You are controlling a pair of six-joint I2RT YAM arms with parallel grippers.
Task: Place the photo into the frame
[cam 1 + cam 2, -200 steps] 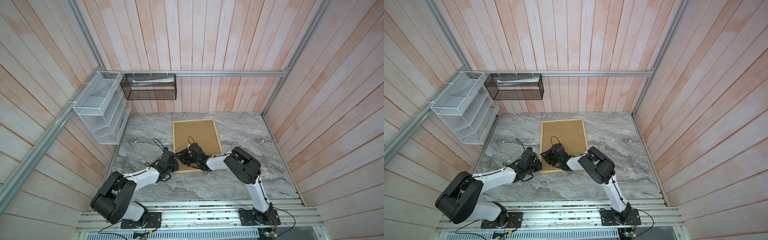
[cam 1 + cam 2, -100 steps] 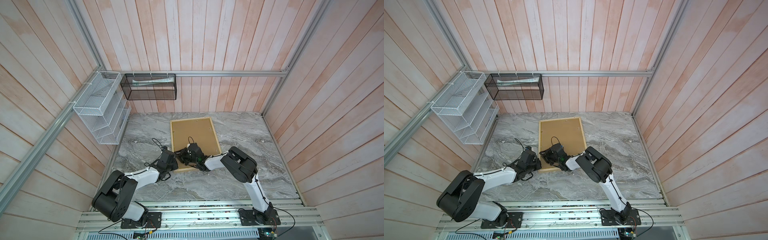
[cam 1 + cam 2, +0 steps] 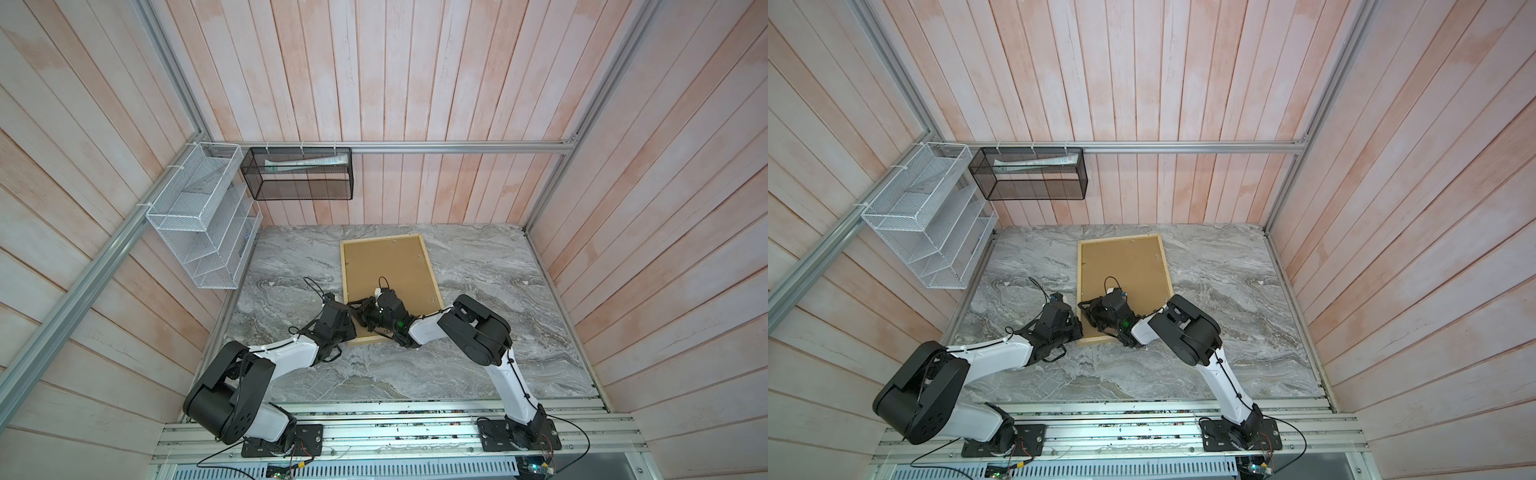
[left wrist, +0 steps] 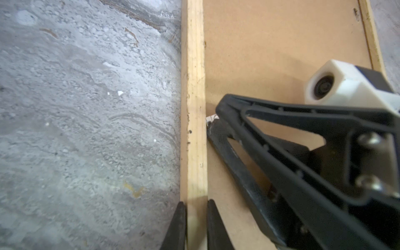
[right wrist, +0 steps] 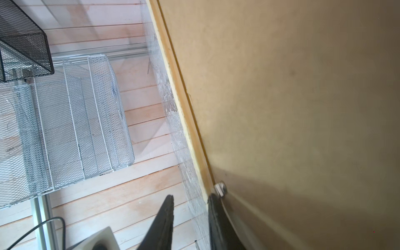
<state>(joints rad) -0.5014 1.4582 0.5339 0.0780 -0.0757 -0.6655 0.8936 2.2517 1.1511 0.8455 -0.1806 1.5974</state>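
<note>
While the frame (image 3: pixel 343 270) lies flat on the marble table (image 3: pixel 478 270), slightly toward 12 o'clock from its centre, a brown backing panel (image 3: pixel 386 266) faces up inside the pale wooden rails. Both arms meet near the frame's 7 o'clock corner. The left gripper (image 4: pixel 195 202) is clamped on the 9 o'clock rail, with one finger on the marble side and one over the panel. Just past it toward 12 o'clock, the right gripper (image 5: pixel 191 195) reaches in from 4 o'clock with its jaws partly apart and bare background showing between them. One of its fingertips (image 5: pixel 216 207) sits against a small metal tab (image 5: pixel 220 190) at the rail's inner edge. A white mesh rack (image 3: pixel 199 220) hangs at 10 o'clock and a black mesh basket (image 3: pixel 297 174) at 11 o'clock.
</note>
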